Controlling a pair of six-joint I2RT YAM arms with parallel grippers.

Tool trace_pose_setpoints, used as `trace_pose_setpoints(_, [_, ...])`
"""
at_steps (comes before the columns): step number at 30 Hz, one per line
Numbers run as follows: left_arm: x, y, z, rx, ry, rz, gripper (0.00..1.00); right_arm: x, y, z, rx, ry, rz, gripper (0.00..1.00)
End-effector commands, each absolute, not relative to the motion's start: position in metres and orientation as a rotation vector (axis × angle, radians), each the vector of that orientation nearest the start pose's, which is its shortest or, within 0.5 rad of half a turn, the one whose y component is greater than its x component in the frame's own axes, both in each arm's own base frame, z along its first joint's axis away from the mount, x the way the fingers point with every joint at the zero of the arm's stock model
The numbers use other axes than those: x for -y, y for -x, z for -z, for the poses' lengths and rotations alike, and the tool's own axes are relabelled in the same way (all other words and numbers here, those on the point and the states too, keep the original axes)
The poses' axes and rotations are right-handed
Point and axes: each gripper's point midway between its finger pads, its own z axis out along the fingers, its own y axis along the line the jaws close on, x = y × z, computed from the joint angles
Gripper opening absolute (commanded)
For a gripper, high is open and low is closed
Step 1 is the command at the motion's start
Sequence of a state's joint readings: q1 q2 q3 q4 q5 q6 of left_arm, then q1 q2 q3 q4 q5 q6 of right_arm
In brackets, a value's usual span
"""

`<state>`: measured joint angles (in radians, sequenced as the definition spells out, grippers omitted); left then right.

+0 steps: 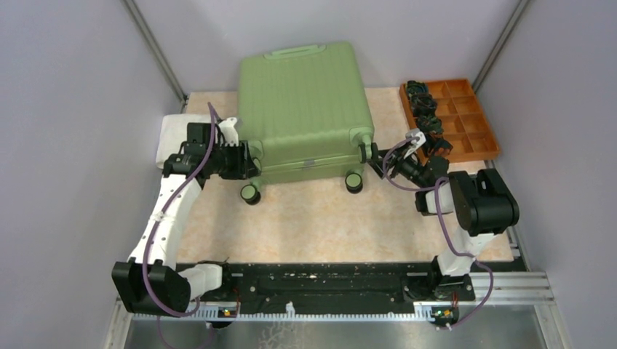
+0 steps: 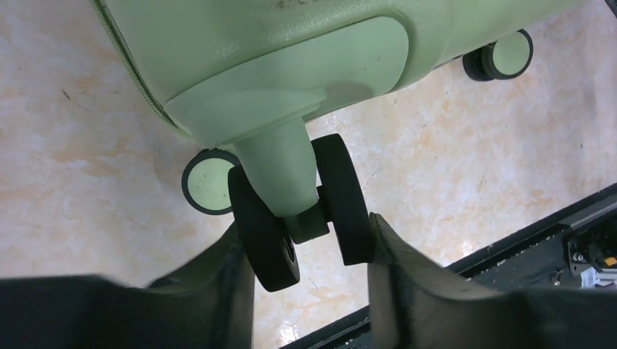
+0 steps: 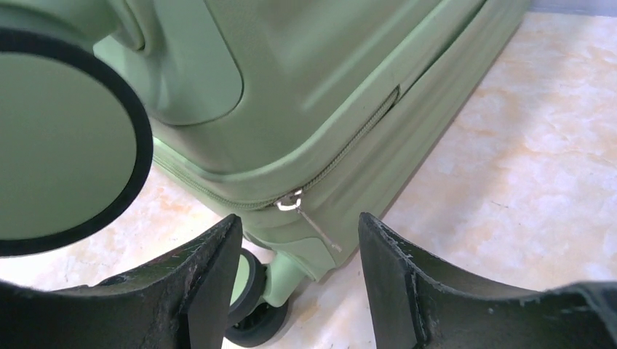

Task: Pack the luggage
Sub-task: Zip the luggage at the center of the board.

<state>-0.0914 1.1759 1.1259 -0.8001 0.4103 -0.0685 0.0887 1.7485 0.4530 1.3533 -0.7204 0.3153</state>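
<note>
Luggage [image 1: 305,109] lies flat and closed at the back centre of the table [image 1: 327,218], wheels toward the arms. Judged handling: rigid shell, bulky, likely heavy. The smooth ribbed faces offer no pinch, so usable holds are the wheel stems, handles and zipper pull. Left gripper [image 2: 305,233] is clamped across a twin caster [image 2: 342,196]; right gripper [image 3: 298,225] stands apart, empty. Only the right wrist view shows the zipper pull [image 3: 309,218] at the corner seam; only the overhead view shows the far handle [image 1: 295,52]
</note>
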Motion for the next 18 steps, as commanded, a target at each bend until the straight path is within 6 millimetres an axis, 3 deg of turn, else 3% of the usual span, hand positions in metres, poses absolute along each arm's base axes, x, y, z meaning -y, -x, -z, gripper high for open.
trace_pose_setpoints(1, [0.114,-0.306,-0.232,-2.208,-0.409,0.579,0.05,-0.167,-0.385,-0.151,-1.456,0.517,-0.874,0.60])
trace_pose_setpoints(8, [0.110,-0.317,-0.277,-2.083,-0.419,0.512,0.00,-0.174,-0.395,-0.138,-1.495,0.542,-0.933,0.56])
trace_pose_setpoints(18, [0.109,-0.321,-0.289,-2.058,-0.405,0.502,0.00,-0.182,-0.393,-0.130,-1.517,0.590,-1.007,0.41])
